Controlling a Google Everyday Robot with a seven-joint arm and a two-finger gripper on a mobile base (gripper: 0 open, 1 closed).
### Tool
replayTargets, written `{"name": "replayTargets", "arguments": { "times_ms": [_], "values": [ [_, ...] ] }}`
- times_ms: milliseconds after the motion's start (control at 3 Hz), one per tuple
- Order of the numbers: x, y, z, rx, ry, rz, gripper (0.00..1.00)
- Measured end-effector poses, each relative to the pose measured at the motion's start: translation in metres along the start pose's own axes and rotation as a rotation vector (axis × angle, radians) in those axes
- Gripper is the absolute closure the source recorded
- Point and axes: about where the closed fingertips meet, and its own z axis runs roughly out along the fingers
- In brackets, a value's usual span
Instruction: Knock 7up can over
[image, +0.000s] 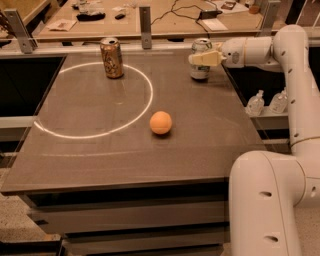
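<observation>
The 7up can (200, 65) stands upright at the far right of the dark table (125, 150). It is pale silver with green lettering and a silver top. My gripper (196, 59) reaches in from the right on the white arm (265, 50). Its cream fingertips lie across the upper front of the can, at or very near its surface. The lower half of the can shows below the fingers.
A gold-brown can (112, 58) stands upright at the far left, on a white circle line (150, 95). An orange ball (160, 122) lies mid-table. Two small clear bottles (256, 103) stand on a ledge right of the table. The robot's white base (270, 205) fills the lower right.
</observation>
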Motion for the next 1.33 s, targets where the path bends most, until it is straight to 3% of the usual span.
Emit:
{"name": "replayTargets", "arguments": {
  "times_ms": [333,667,1000,1333],
  "values": [
    [-0.007,0.021,-0.023,-0.052,0.025,0.018,0.99],
    [-0.012,0.036,-0.042,-0.068,0.077,0.043,1.00],
    [-0.028,0.042,-0.061,-0.055,0.069,0.017,1.00],
    [-0.056,0.039,-0.082,0.012,0.041,-0.063,1.00]
  ]
}}
